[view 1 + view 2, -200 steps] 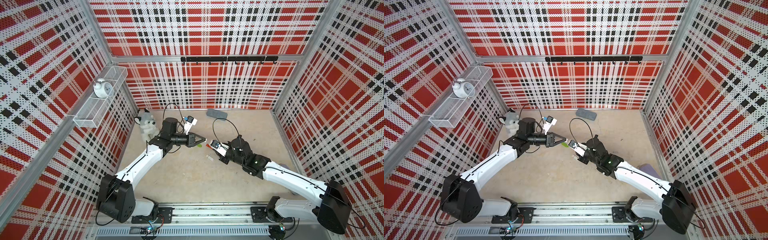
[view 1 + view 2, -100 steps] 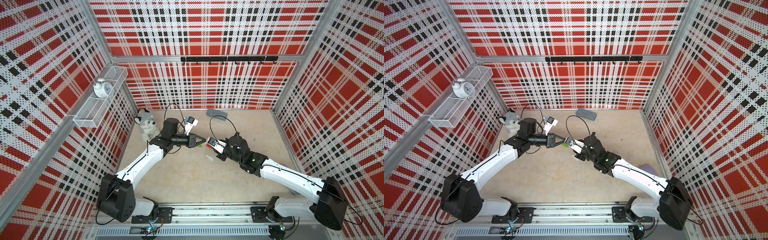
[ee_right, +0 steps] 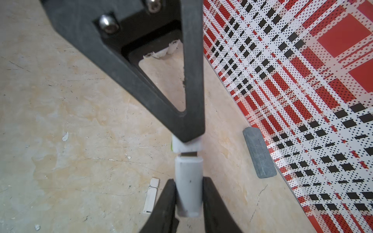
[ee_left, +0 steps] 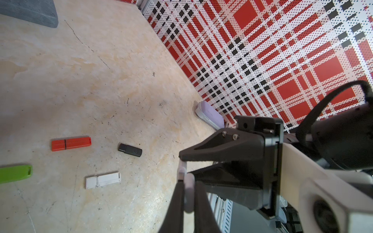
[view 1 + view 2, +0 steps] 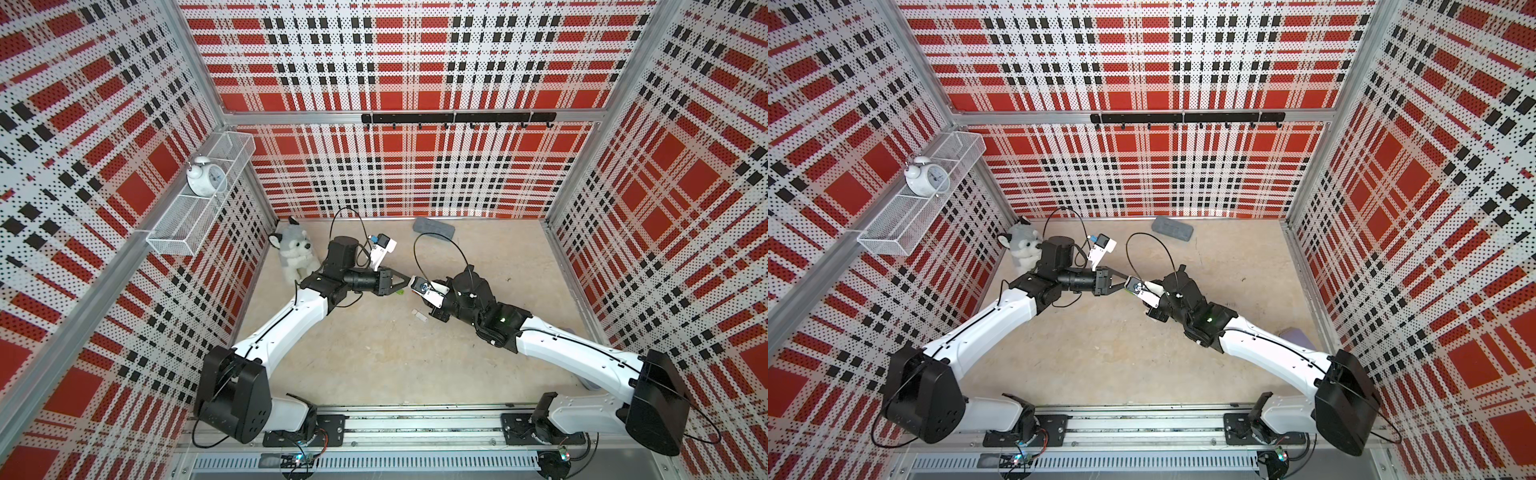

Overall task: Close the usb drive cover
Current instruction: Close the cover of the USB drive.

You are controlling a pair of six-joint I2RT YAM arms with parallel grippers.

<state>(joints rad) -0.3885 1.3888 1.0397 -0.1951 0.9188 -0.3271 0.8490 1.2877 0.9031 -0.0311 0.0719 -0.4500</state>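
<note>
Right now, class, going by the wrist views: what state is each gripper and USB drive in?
left gripper: shut on the cap.
right gripper: shut on the white drive.
cap: partly on, metal plug showing.
white drive: held above the table, not closed.
orange drive: capped, on the table.
black drive: on the table, untouched.
flat white drive: likewise.
green drive: on the table, partly cropped.

no readable text or labels anywhere, alarm clock [image 5: 205, 179] dial numerals too small to make out

The left arm [image 5: 286, 324] and right arm [image 5: 573, 349] stretch inward, wrists raised, their grippers meeting nose to nose. The left gripper [image 5: 404, 282] is pinched tight. The right gripper [image 3: 189, 181] clamps with its jaws slightly parted.
</note>
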